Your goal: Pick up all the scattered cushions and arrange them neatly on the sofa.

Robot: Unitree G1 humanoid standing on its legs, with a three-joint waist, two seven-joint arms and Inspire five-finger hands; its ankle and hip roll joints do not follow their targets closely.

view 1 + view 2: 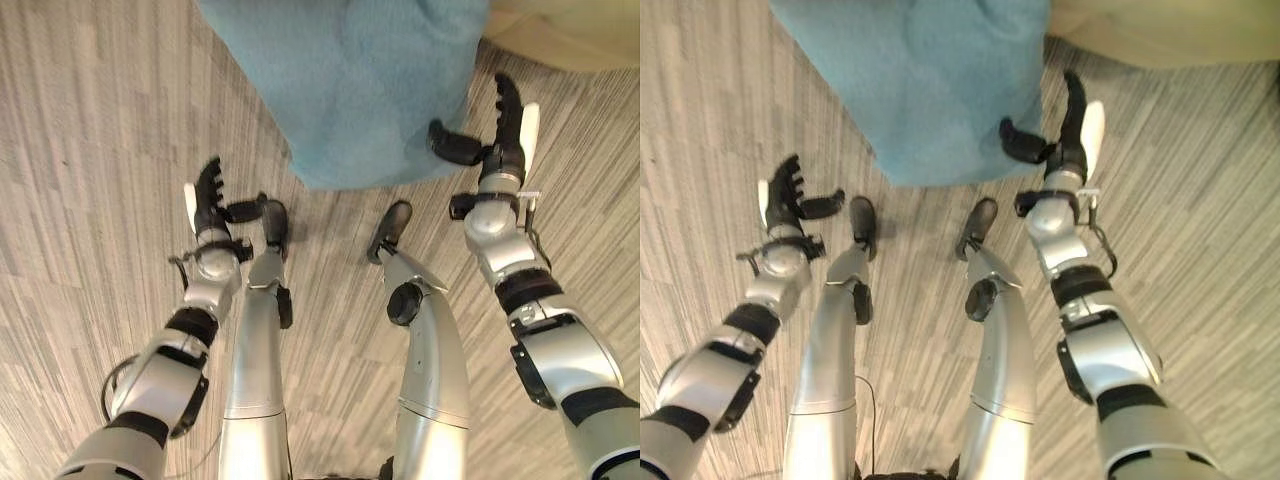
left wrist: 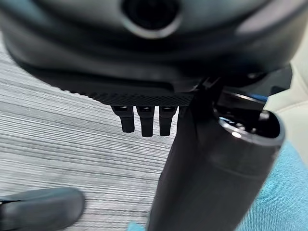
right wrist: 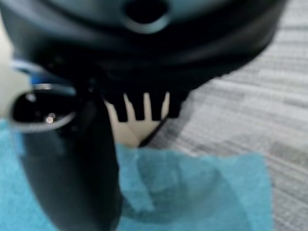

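Note:
A teal blanket hangs down to the floor straight ahead, its near corner pointing toward me. My right hand is at the blanket's right edge, open, fingers straight and thumb stretched out against the blanket's side. The right wrist view shows the same blanket just past that hand's straight fingers. My left hand is open, lower and to the left, a short gap away from the blanket. A strip of teal blanket shows beyond its thumb in the left wrist view.
The beige base of the sofa fills the far right corner, right behind the blanket. Grey striped carpet spreads to the left and right of both arms.

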